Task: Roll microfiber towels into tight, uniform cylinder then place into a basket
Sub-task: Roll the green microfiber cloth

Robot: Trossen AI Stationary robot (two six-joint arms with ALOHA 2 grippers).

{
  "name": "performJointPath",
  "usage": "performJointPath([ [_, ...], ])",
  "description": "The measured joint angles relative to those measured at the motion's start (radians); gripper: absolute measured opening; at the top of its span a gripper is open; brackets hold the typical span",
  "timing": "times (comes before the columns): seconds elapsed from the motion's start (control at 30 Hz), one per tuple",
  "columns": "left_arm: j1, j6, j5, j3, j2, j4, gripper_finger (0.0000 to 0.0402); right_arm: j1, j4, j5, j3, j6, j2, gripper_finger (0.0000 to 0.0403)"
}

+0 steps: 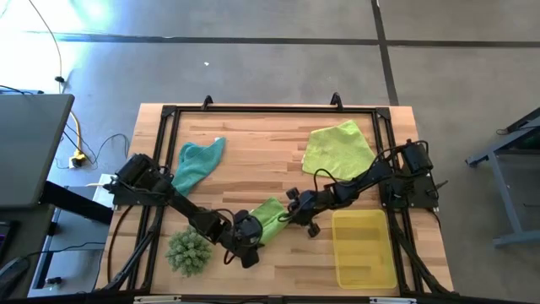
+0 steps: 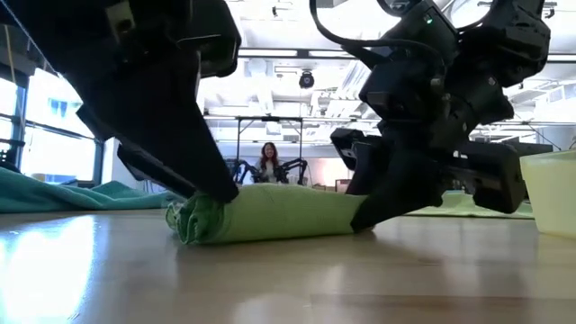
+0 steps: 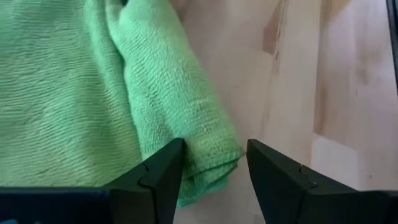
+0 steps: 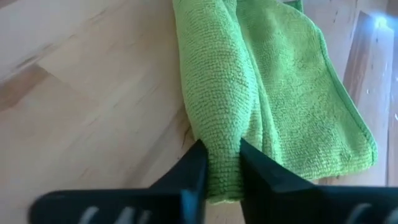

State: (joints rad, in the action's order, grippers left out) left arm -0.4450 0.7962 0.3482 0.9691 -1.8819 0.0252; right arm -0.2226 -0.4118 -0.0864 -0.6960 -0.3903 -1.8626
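The bright green towel point(image 1: 268, 214) is soft and light. It bends and flops, so it can come undone if only one end is held. It is not slippery and it will not break. A good place to hold it is at the two ends of the roll, where the cloth is thick and bunched up.

The right gripper point(image 4: 222, 167) is down at one end of the roll. Its two fingers are pinched close on a thick fold of the green cloth. The rest of the towel runs away from this gripper, partly rolled and partly loose and flat.

The left gripper point(image 3: 214, 168) is down at the other end. Its fingers stand apart, with the tip of the roll poking in between them. It is not squeezing the cloth. The roll lies flat on the wooden table point(image 1: 253, 165), stretched between the two grippers.

The basket point(image 1: 364, 248) sits just beside the right gripper, on its outer side, and nothing shows in it. A spiky green ball point(image 1: 188, 251) sits near the left gripper.

Farther off, the pale yellow-green towel point(image 1: 339, 150) lies spread out behind the right arm. The teal towel point(image 1: 197, 163) lies crumpled behind the left arm. Neither one is rolled yet.
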Motion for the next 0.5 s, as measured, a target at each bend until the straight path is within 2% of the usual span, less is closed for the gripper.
performJointPath([
  [0.13,0.000,-0.003,-0.029,0.001,0.001,-0.012,0.0168,0.000,0.003,0.000,0.000,0.048,0.000,0.0009],
  [0.3,0.000,-0.035,-0.042,0.002,0.003,-0.003,0.0168,0.004,0.004,-0.002,0.000,0.114,0.000,0.0009],
  [0.5,-0.001,-0.093,-0.018,0.001,0.051,-0.028,0.0168,0.056,0.012,-0.129,-0.003,0.258,-0.002,0.0006],
])
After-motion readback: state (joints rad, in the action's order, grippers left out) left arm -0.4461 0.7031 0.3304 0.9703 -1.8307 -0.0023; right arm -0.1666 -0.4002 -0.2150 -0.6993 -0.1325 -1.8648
